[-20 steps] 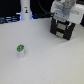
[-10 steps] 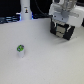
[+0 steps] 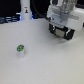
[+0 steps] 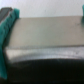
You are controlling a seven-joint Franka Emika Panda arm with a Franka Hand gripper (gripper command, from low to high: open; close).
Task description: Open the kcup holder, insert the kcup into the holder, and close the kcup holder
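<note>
The kcup (image 3: 20,49), a small pale pod with a green top, stands alone on the white table at the exterior view's left. The kcup holder (image 3: 64,34), black with pale panels, sits at the back right. My gripper (image 3: 61,26) is right over the holder. In the wrist view the two teal fingertips (image 4: 10,20) stand wide apart on either side of the holder's pale grey panel (image 4: 45,42), whose black curved edge lies below it. The gripper (image 4: 47,22) looks open and holds nothing.
A tall white bottle-shaped object (image 3: 25,9) stands at the back of the table, left of the arm. The white tabletop (image 3: 45,65) spreads between the kcup and the holder.
The arm has shifted slightly, settling a little lower over the holder. The kcup has not moved.
</note>
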